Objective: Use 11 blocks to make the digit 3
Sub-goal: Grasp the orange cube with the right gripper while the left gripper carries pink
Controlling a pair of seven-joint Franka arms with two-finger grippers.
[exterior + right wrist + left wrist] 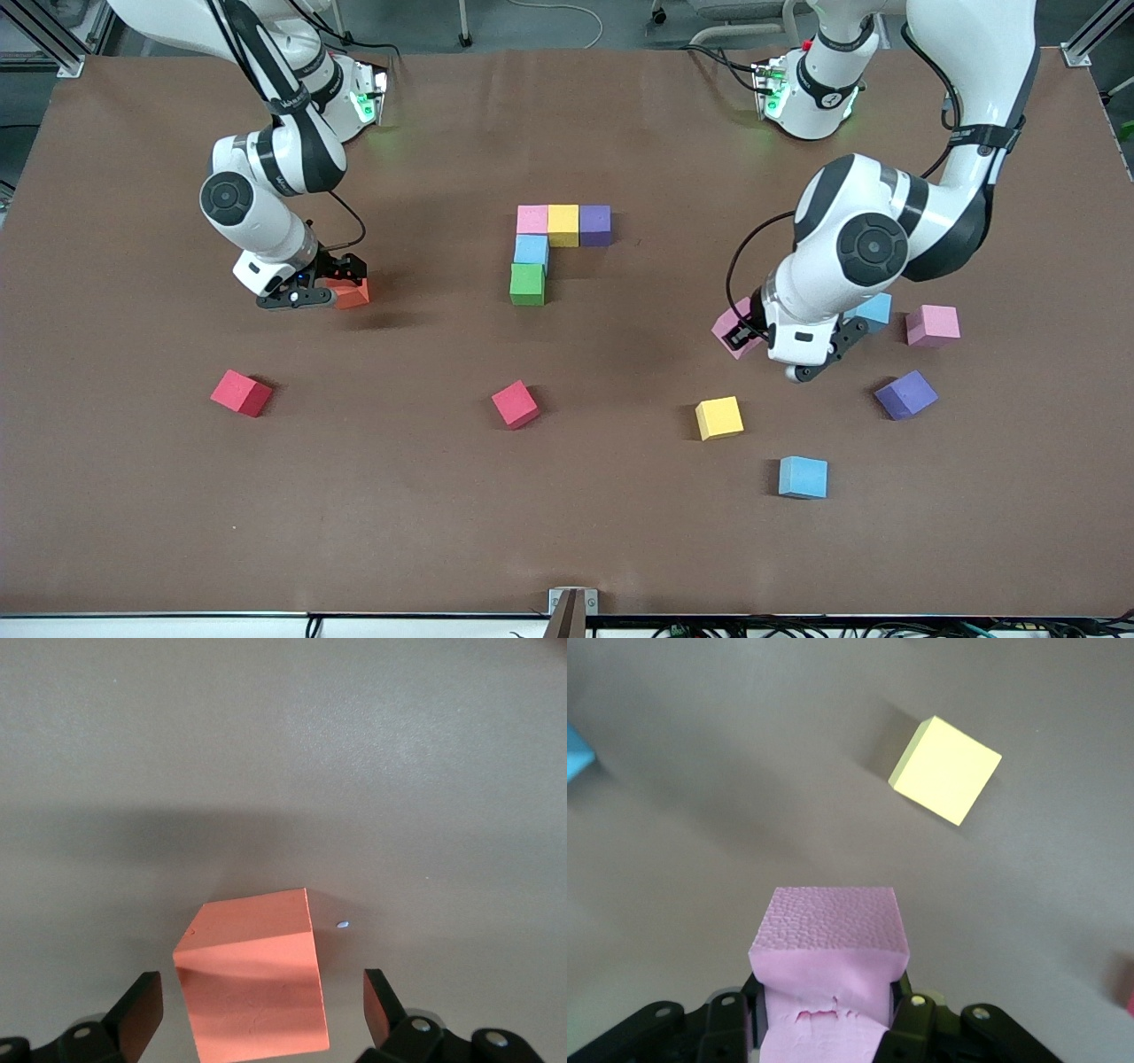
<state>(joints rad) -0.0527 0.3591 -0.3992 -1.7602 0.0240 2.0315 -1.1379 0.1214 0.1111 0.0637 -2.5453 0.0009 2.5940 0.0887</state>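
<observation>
Jaws of the left gripper [824, 1028] clamp a pink foam cube [828, 943] above the worktop [567, 532], while the right gripper [266, 1010] jaws stand apart around an orange foam cube [252, 979].

Orange block [252, 979] sits on table [283, 744] btwn right gripper's [264, 1010] wide-apart fingers [142, 1010], not touching either.

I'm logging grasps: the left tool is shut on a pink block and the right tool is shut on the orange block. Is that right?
Not quite. The left tool is shut on a pink block, but the right tool is open: in the right wrist view its fingers stand apart on either side of the orange block, with gaps showing, so it is not gripped yet.
</observation>
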